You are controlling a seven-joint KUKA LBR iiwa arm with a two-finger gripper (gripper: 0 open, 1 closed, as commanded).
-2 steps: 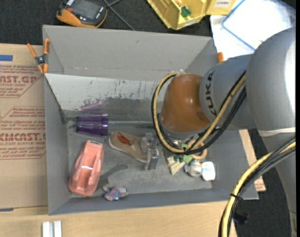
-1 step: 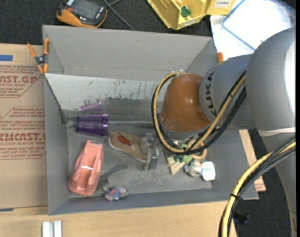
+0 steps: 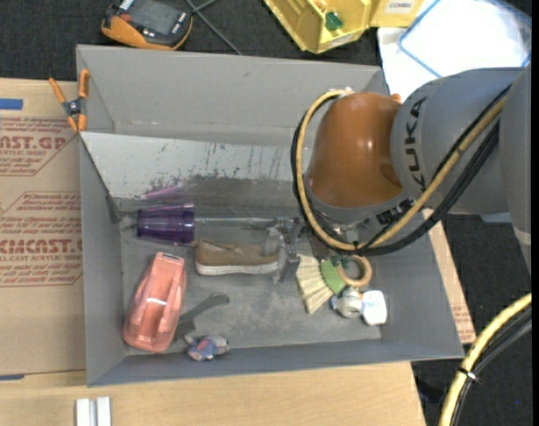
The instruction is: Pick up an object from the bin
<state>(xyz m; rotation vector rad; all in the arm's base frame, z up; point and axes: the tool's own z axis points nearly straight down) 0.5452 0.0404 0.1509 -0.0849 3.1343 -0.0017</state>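
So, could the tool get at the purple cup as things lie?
Probably yes. The purple cup lies on its side by the back wall with nothing on it; the tool is at the far end of the tan shoe-like thing, close by.

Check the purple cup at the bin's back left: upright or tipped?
Tipped. The purple cup lies on its side on the floor of the bin, along the foot of the back wall, its length running left to right.
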